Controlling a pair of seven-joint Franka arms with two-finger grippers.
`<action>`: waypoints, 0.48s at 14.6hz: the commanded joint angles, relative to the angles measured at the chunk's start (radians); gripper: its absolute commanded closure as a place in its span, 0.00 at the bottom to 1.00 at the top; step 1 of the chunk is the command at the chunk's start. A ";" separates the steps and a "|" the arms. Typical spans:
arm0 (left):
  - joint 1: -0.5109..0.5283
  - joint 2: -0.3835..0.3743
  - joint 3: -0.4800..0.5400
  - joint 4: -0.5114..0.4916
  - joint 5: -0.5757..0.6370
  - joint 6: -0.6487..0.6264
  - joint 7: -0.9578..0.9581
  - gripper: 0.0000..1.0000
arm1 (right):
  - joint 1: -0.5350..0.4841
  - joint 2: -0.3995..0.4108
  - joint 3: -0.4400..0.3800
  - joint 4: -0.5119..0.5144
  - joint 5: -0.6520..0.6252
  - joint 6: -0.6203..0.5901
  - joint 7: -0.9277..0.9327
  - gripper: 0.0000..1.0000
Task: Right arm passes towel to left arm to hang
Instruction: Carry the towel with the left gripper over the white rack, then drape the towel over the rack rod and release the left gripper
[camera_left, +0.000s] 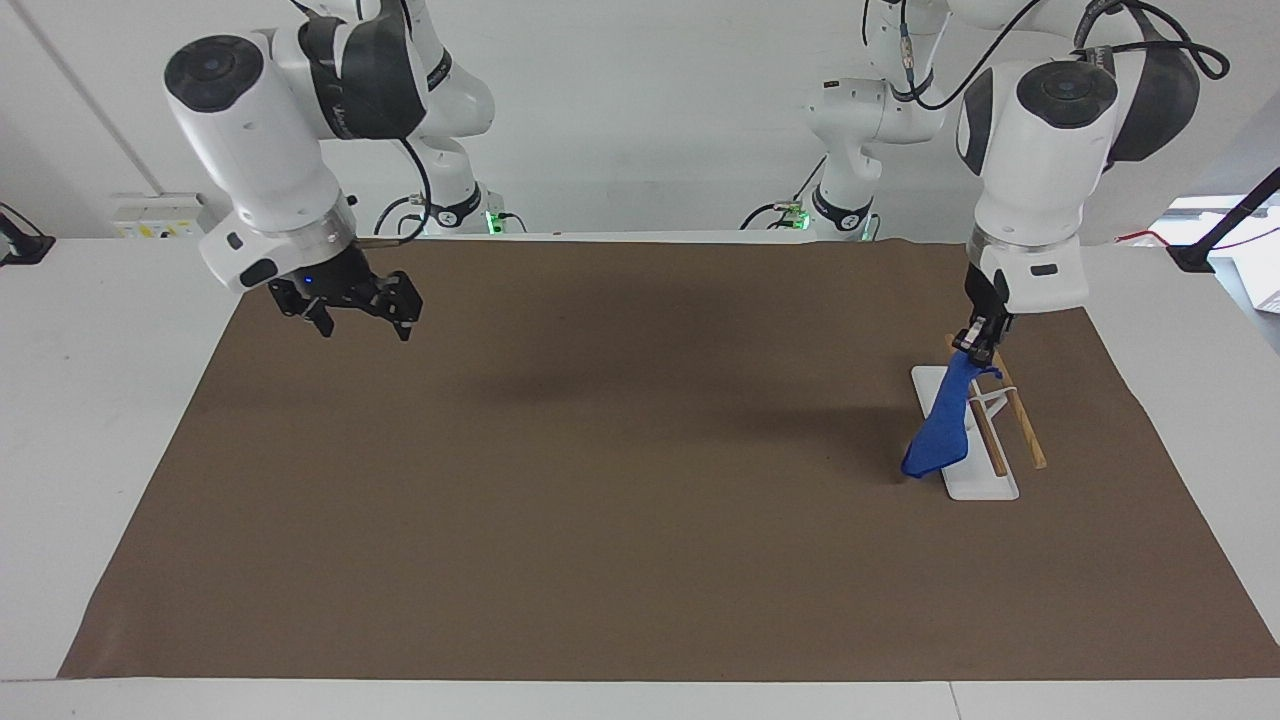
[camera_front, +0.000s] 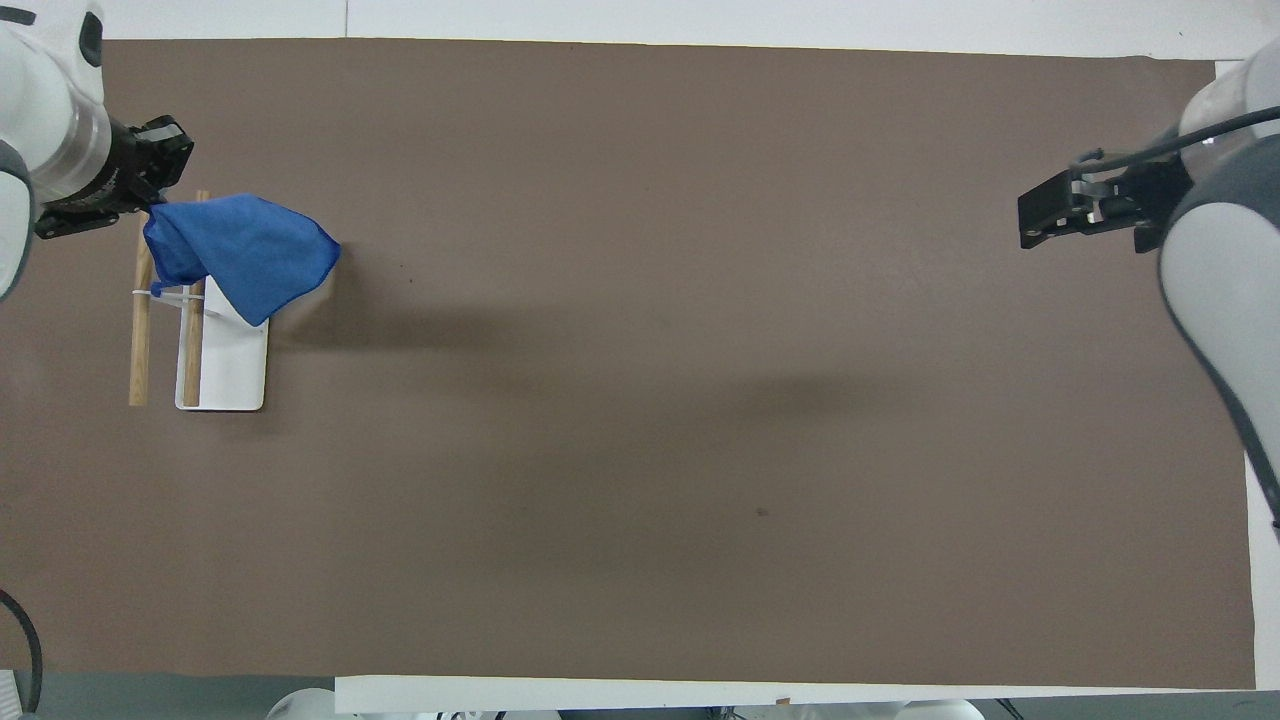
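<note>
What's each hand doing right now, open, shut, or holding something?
Left hand: shut on the towel by one corner, over the rack.
Right hand: open, empty, over the brown mat.
</note>
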 joint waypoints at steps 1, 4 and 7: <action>-0.003 -0.005 0.035 -0.021 0.090 0.029 0.065 1.00 | -0.032 -0.018 0.010 0.070 -0.016 -0.090 -0.033 0.00; 0.023 -0.004 0.061 -0.023 0.139 0.044 0.146 1.00 | -0.022 -0.054 0.016 0.098 -0.016 -0.165 -0.033 0.00; 0.031 -0.024 0.104 -0.076 0.142 0.104 0.194 0.99 | -0.029 -0.060 0.013 0.091 -0.003 -0.188 -0.033 0.00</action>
